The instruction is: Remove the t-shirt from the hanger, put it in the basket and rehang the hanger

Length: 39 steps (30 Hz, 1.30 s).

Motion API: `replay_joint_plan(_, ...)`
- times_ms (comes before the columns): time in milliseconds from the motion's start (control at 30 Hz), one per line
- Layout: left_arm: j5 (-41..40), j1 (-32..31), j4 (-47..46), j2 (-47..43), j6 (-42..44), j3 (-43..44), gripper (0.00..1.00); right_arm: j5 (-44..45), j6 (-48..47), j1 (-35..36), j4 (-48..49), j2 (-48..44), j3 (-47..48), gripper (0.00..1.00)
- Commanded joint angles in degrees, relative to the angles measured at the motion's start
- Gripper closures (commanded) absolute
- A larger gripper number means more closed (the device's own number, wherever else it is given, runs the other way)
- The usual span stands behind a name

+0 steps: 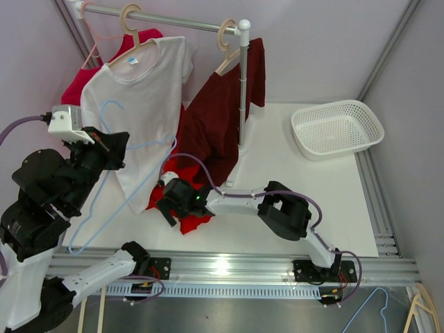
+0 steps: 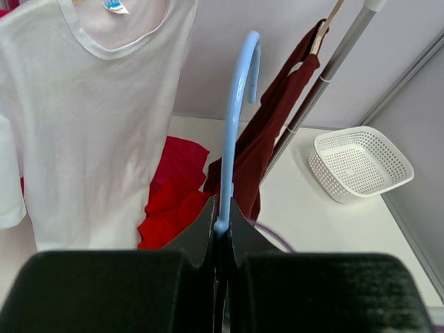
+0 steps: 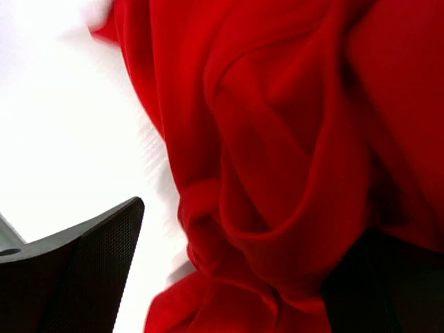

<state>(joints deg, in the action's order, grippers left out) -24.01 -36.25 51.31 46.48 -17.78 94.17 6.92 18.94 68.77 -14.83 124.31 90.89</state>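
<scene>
The light-blue hanger (image 1: 142,146) is bare; in the left wrist view (image 2: 236,125) its hook points up. My left gripper (image 1: 114,149) is shut on the hanger's neck (image 2: 222,225) and holds it up in front of the rack. The red t-shirt (image 1: 189,223) lies crumpled on the white table, off the hanger; it also shows in the left wrist view (image 2: 173,201). My right gripper (image 1: 170,201) is low over it. In the right wrist view the jaws stand wide apart with red cloth (image 3: 291,139) bunched between them; one finger (image 3: 83,263) is clear of the cloth.
A white t-shirt (image 1: 142,90) and a dark red garment (image 1: 215,118) hang on wooden hangers from the rail (image 1: 173,21). The rack post (image 1: 243,90) stands mid-table. A white basket (image 1: 338,128) sits at the back right. Spare hangers (image 1: 371,309) lie below the table front.
</scene>
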Motion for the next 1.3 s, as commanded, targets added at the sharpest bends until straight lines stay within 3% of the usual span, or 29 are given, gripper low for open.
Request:
replay_joint_plan(0, 0.8, 0.1, -5.9, 1.2, 3.4, -0.2, 0.99, 2.4, -1.6, 2.3, -8.4, 5.5, 3.9, 0.01)
replay_joint_plan(33, 0.9, 0.1, -6.6, 1.2, 3.7, -0.3, 0.99, 2.4, -1.1, 2.6, -8.8, 6.9, 3.8, 0.03)
replay_joint_plan(67, 0.8, 0.2, -7.0, 1.6, 3.9, -0.6, 0.99, 2.4, -0.8, 2.7, -8.9, 7.1, 3.1, 0.23)
replay_joint_plan(133, -0.2, 0.4, -7.8, 2.4, 4.2, -1.4, 0.99, 2.5, 0.2, 3.0, -8.1, 6.0, 0.7, 0.39)
replay_joint_plan(233, 0.4, 1.7, -7.4, 3.7, 3.4, -1.4, 0.99, 4.7, 1.5, 3.6, -7.0, 3.3, -5.7, 1.00)
replay_joint_plan(333, 4.0, 5.3, -7.3, 5.3, 1.7, -1.5, 0.99, 6.8, 2.8, 4.9, -6.1, -4.8, -14.0, 1.00)
replay_joint_plan(500, 10.1, 10.6, -8.2, 7.8, 0.0, -1.3, 0.99, 8.6, 5.1, 6.1, -6.7, -33.4, -27.0, 1.00)
replay_joint_plan(600, 12.2, 12.5, -8.4, 9.5, -0.4, -0.7, 0.99, 6.4, 5.5, 3.6, -9.8, -50.8, -28.0, 1.00)
replay_joint_plan(733, 12.4, 14.1, -7.3, 11.3, -0.8, 1.7, 0.99, 7.3, 5.3, -4.9, -17.8, -64.2, -22.3, 1.00)
replay_joint_plan(900, 8.6, 15.1, -4.9, 13.1, -2.5, 3.0, 0.99, 11.6, 4.3, -21.8, -22.2, -67.8, -15.0, 1.00)
replay_joint_plan(1167, 10.4, 18.8, -6.9, 15.7, -2.4, 2.2, 0.99, -2.7, 5.6, -52.1, -16.8, -56.7, 1.8, 1.00)
replay_joint_plan(1267, 12.0, 19.5, -9.8, 16.2, -1.6, 0.7, 0.99, -6.3, 5.5, -58.8, -17.9, -49.5, 12.1, 1.00)
